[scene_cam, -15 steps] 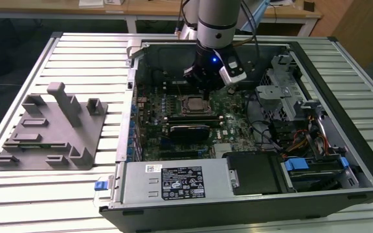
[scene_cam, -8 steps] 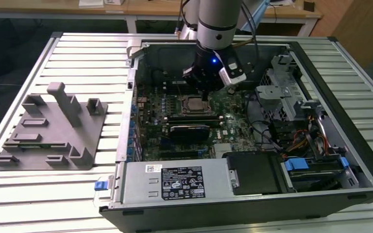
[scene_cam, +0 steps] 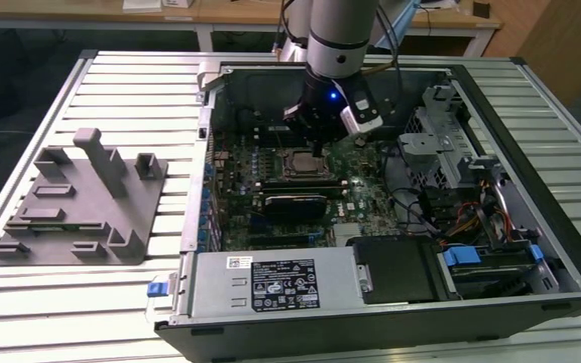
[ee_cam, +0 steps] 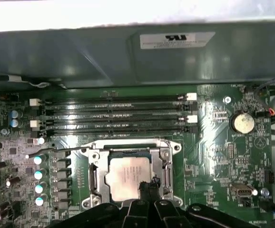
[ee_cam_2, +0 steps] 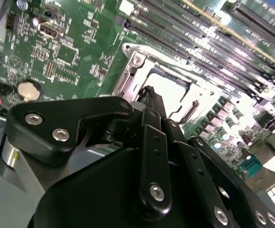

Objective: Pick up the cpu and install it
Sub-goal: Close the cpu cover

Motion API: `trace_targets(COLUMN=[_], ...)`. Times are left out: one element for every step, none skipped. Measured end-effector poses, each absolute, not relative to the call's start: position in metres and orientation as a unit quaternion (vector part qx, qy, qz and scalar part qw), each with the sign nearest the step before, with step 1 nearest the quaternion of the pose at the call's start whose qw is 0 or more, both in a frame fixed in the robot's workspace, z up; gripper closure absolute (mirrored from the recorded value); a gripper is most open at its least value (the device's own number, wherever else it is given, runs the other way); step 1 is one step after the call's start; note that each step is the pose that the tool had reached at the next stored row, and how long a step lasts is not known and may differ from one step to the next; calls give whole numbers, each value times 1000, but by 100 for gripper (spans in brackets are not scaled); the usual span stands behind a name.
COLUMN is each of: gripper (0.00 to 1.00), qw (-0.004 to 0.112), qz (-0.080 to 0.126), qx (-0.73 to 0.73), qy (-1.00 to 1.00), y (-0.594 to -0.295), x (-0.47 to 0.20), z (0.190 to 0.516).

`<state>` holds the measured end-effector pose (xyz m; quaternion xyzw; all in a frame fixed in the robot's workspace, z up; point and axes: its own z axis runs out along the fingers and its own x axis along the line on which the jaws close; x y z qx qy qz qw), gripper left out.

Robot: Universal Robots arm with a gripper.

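Exterior view: hand [scene_cam: 316,151] is down inside the open black computer case [scene_cam: 532,189], right over the small flat square silvery cpu [scene_cam: 301,164]. Grey plastic fixture block [scene_cam: 79,204] sits on the bench [scene_cam: 28,318] at the case's 9 o'clock.

Second wrist view: hand [ee_cam_2: 149,95] is narrow and holds nothing I can see, tips over the cpu [ee_cam_2: 171,89].

First wrist view: cpu [ee_cam: 127,176] lies inside the metal socket frame [ee_cam: 93,175], hand [ee_cam: 149,186] at its edge.

I judge placement done. Can't confirm latching.

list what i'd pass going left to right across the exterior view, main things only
grey fixture block → blue tab at the case's near corner → cpu on the motherboard → metal drive cage
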<state>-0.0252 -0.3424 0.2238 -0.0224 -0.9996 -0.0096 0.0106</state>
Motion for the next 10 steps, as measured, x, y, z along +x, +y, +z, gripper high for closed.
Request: trace_targets(gripper=[89, 89, 89, 89, 89, 89, 89, 89, 89, 89], qw=[11, 11, 11, 11, 11, 11, 10, 8, 7, 5], qz=[-13, -17, -20, -22, -23, -23, -23, -24, -24, -24], qx=[-21, -20, -19, -18, -18, -17, -16, -16, -15, -15], qy=[-1000, -1000, -1000, -1000, -1000, -1000, -1000, -1000, -1000, -1000], y=[-343, -343, -343, -344, -344, -345, -345, -345, -345, -346], x=[-25, -26, -26, -27, -28, -30, -31, -32, -33, -34], z=[224, 224, 223, 223, 223, 223, 222, 222, 222, 221])
